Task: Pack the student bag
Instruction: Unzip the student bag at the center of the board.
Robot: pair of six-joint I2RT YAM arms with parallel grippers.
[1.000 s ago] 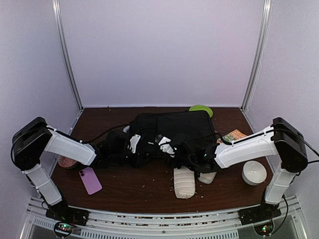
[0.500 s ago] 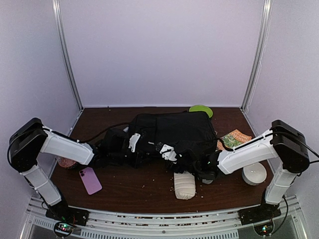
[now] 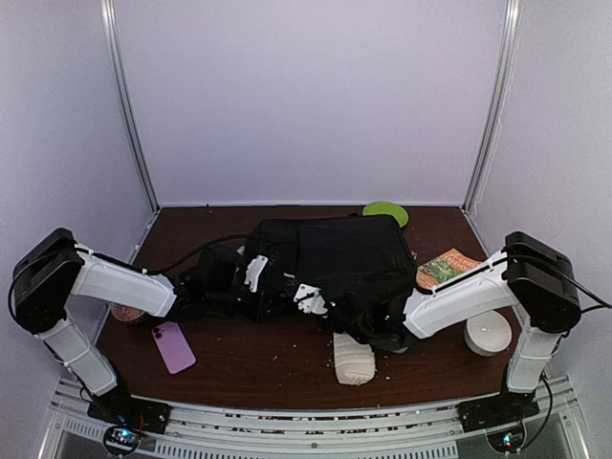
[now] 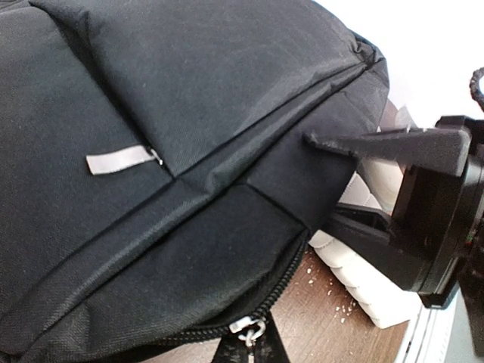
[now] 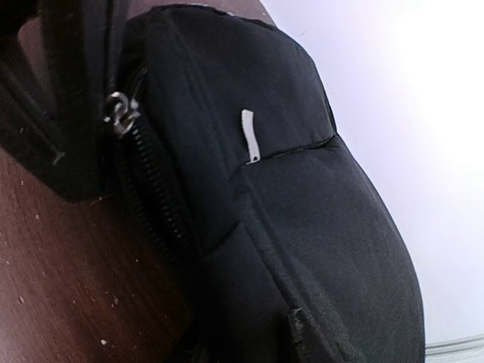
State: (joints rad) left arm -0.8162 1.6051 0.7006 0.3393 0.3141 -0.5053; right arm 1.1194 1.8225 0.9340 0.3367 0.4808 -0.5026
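The student bag (image 3: 330, 251), a big black backpack, lies flat in the middle of the table. In the left wrist view my left gripper (image 4: 248, 349) is shut on the metal zipper pull (image 4: 247, 327) at the bag's near edge (image 4: 189, 249). My right gripper (image 4: 318, 181) comes in from the right. One finger lies on top of the bag's corner and the other goes under it, closed on the fabric. From above, the left gripper (image 3: 285, 300) and the right gripper (image 3: 332, 311) sit close together at the bag's front edge. A small white tag (image 5: 249, 134) shows on the bag's front.
A white padded pouch (image 3: 352, 361) lies just in front of the bag, under my right gripper. A purple phone (image 3: 174, 346) is at the front left and a white bowl (image 3: 488, 333) at the right. A colourful booklet (image 3: 448, 265) and a green plate (image 3: 385, 210) lie behind. Crumbs dot the wood.
My right gripper slid left along the bag's front edge and its jaws closed onto the corner fabric. My left gripper stayed shut and shifted only slightly.
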